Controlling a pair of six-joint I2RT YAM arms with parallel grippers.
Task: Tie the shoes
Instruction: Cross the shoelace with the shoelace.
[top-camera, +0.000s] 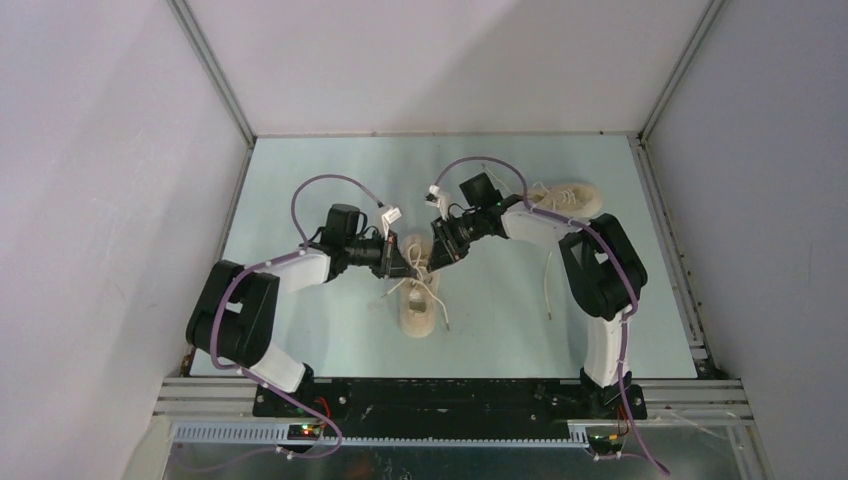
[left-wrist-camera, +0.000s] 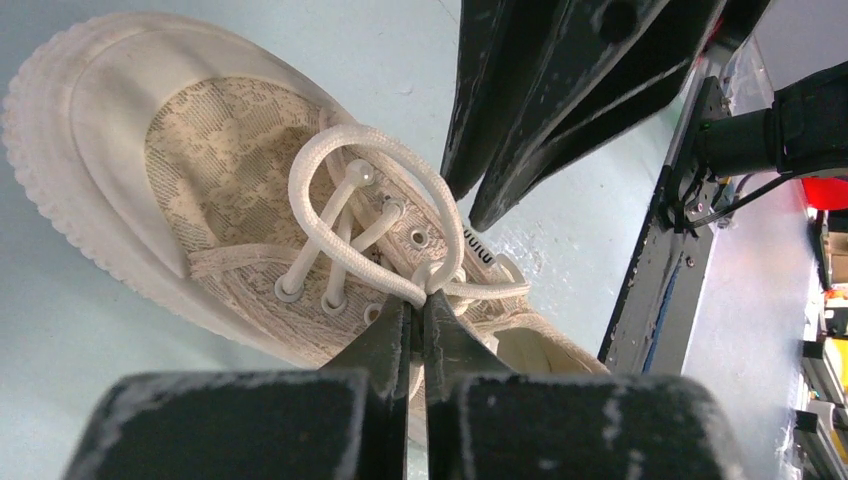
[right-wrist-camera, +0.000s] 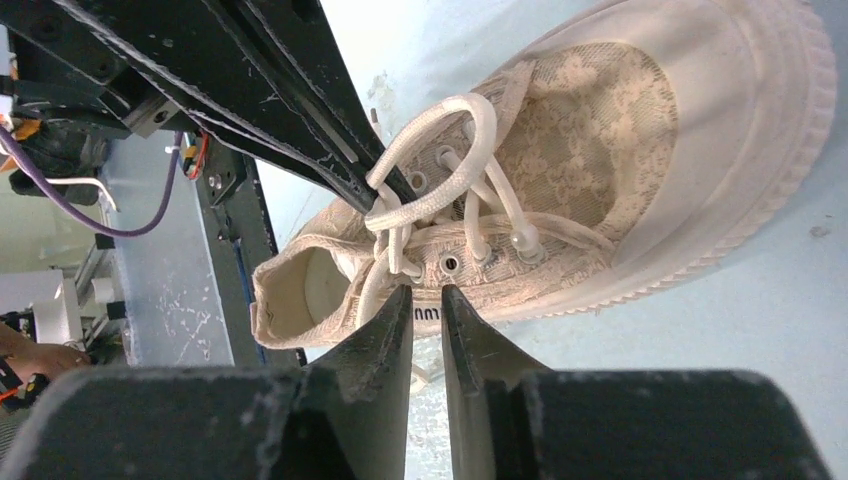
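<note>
Left pincer (left-wrist-camera: 418, 303) pinching looped lace (left-wrist-camera: 298, 195), cream patterned sneaker (left-wrist-camera: 110, 110)

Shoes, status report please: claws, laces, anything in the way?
Left claw shut on lace loop of centre shoe. Right claw slightly open, empty, over that shoe. Second shoe far right, lace trailing loose. Nothing blocking.

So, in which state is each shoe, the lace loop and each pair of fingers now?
centre shoe: upright, not tied yet.
left fingers: shut on the lace loop.
lace loop: formed over the centre shoe, pinched at its base.
right fingers: slightly open, holding nothing.
far shoe: untied, lace trailing on the table.
</note>
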